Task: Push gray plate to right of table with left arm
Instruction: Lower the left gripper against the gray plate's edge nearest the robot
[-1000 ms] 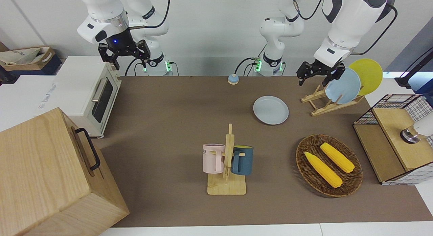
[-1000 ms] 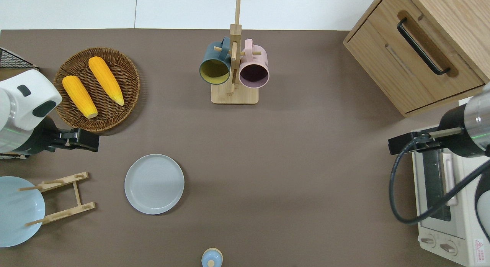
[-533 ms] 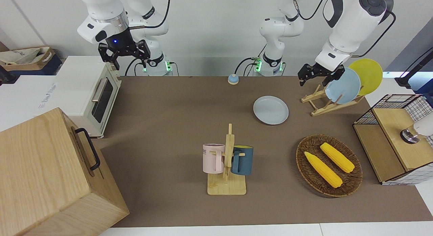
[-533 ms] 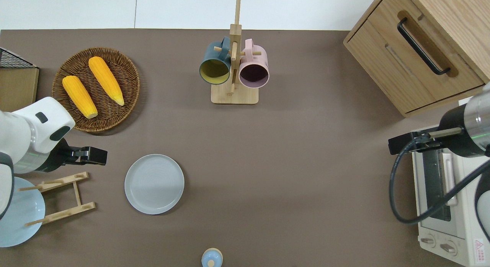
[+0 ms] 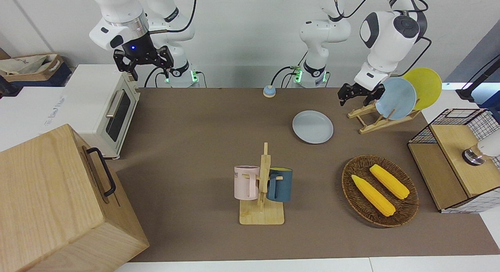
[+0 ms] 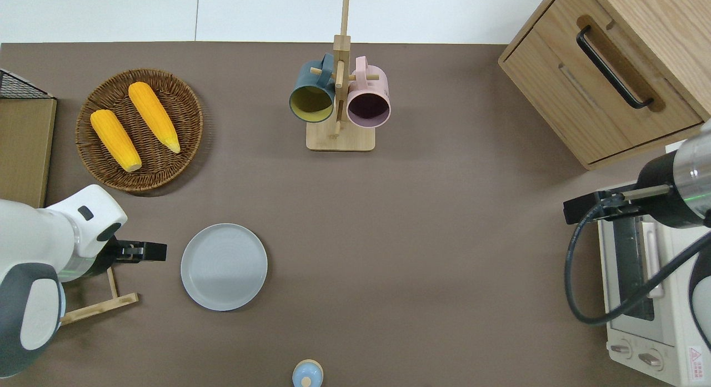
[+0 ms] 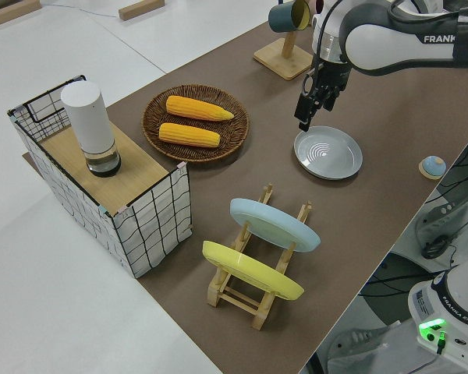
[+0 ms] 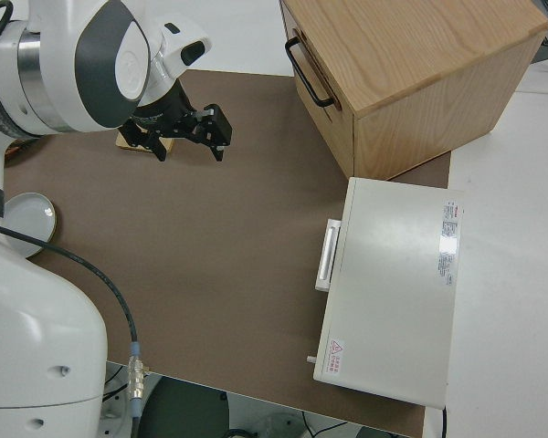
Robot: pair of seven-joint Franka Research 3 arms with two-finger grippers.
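Observation:
The gray plate (image 6: pixel 224 266) lies flat on the brown table (image 6: pixel 422 237), toward the left arm's end; it also shows in the front view (image 5: pixel 313 127) and the left side view (image 7: pixel 328 152). My left gripper (image 6: pixel 153 252) is open and empty. It hangs over the bare strip of table between the wooden dish rack (image 6: pixel 100 306) and the plate, a small gap from the plate's rim. It also shows in the front view (image 5: pixel 354 98) and the left side view (image 7: pixel 306 121). My right gripper (image 5: pixel 142 67) is open and parked.
The dish rack holds a sky-blue plate (image 5: pixel 395 98) and a yellow plate (image 5: pixel 424 86). A wicker basket (image 5: pixel 351 186) holds two corn cobs. A mug rack (image 5: pixel 262 186) stands mid-table. A toaster oven (image 5: pixel 105 108) and a wooden cabinet (image 5: pixel 50 201) stand at the right arm's end.
My left gripper has swung from beside the corn basket to beside the gray plate's rim and come lower. The plate and the right arm have not moved.

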